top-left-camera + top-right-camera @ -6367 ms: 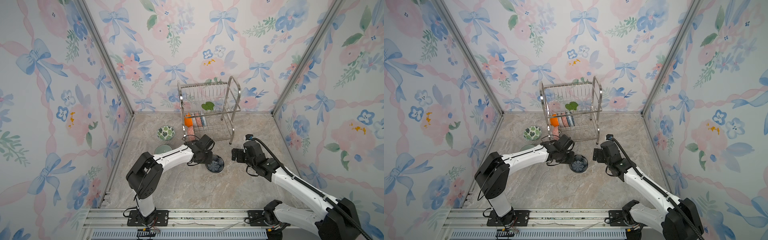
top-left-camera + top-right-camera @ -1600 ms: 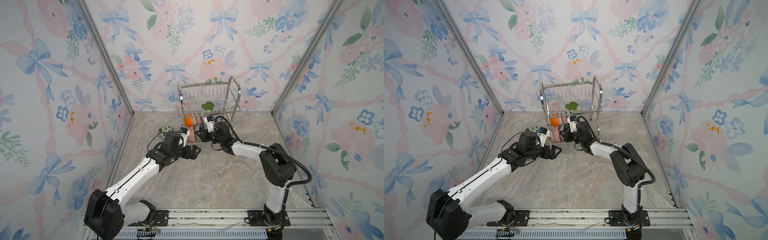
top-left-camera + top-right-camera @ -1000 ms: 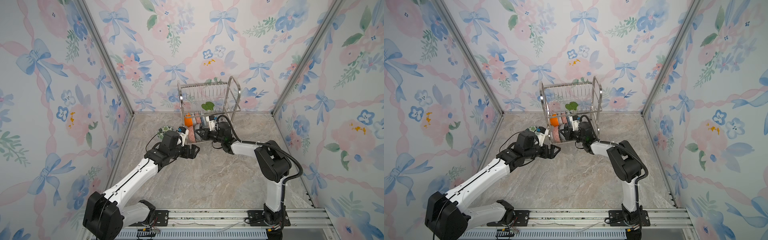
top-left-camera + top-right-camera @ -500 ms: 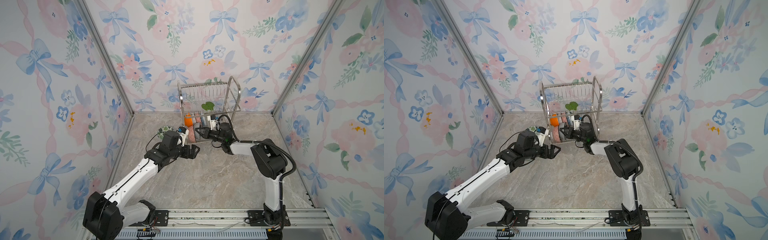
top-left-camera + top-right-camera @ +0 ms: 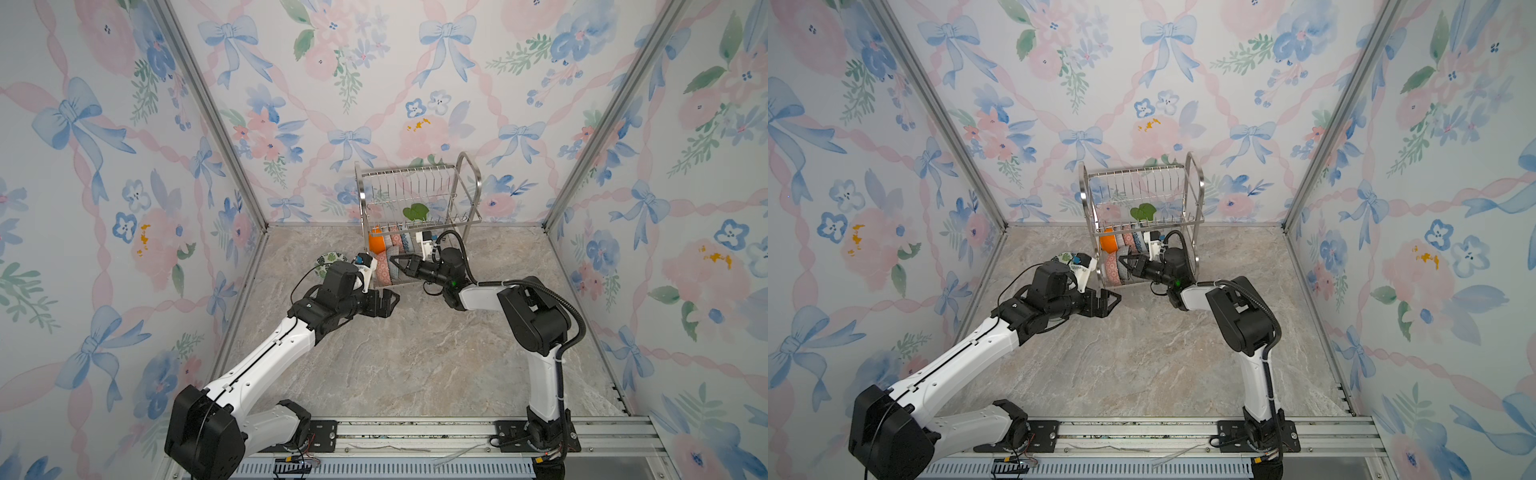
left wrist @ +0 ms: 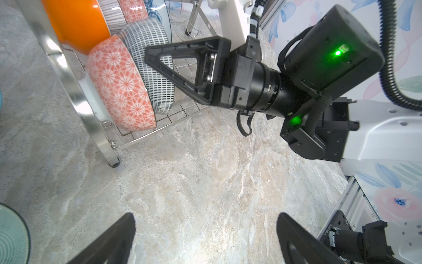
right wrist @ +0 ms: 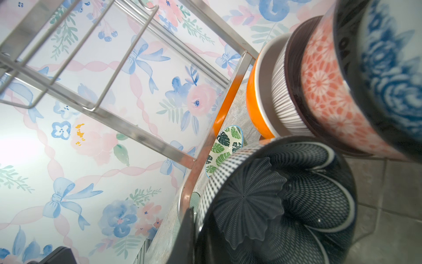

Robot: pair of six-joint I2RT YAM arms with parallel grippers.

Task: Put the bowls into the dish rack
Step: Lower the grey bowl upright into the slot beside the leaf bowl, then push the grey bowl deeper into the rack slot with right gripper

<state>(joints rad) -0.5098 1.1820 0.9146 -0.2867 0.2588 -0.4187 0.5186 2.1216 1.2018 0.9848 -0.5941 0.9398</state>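
right side first. my right gripper (image 6: 149, 52) is pinched shut on the rim of the black-white leaf bowl (image 7: 274, 201), one finger outside its wall. the hand reaches into the lower tier of the dish rack (image 5: 468, 183). the bowl stands on edge at my fingertips, its back against a coral-patterned bowl (image 6: 118, 84). behind those, an orange bowl (image 6: 75, 20), a striped bowl (image 7: 283, 98) and a blue-white floral bowl (image 7: 388, 68) stand in a row. past the rack's end frame a green-leaf bowl (image 7: 226, 146) sits on the table (image 5: 415, 353).

my left gripper (image 5: 390, 300) has its jaws wide and holds nothing. it hovers over the table near the rack's front leg, a teal bowl (image 6: 11, 233) close by.
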